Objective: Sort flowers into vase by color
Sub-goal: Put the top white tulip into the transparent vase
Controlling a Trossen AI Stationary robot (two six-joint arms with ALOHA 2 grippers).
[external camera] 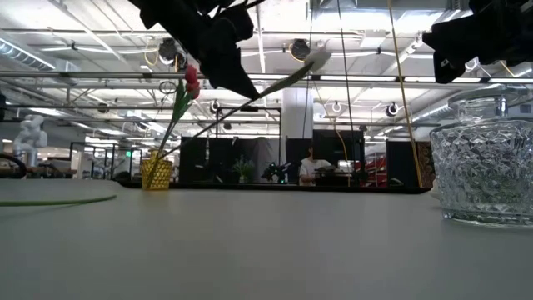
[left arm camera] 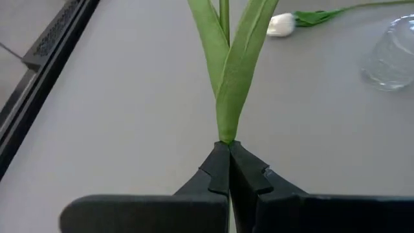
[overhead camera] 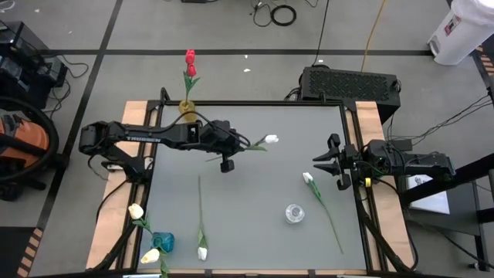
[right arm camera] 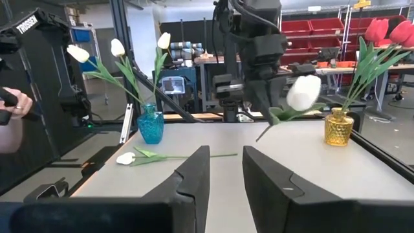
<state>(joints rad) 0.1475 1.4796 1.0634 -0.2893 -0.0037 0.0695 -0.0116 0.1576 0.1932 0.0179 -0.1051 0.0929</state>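
While the clear glass vase (overhead camera: 294,212) stood near the table's (overhead camera: 255,232) front edge, a white tulip (overhead camera: 307,178) lay just beyond it, right gripper (overhead camera: 333,162) waited beside, jaws parted and empty, left gripper (overhead camera: 236,146) farther back, jaws clamped on a white-headed tulip (overhead camera: 271,140), yellow vase (overhead camera: 187,108) with red tulips (overhead camera: 190,56) at the far edge.

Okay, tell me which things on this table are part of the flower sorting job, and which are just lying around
Part of the job:
- white tulip in left pincer
- loose white tulips
- yellow vase with red tulips
- blue vase
- clear glass vase

Lying about:
- cable coil on floor
- orange vacuum
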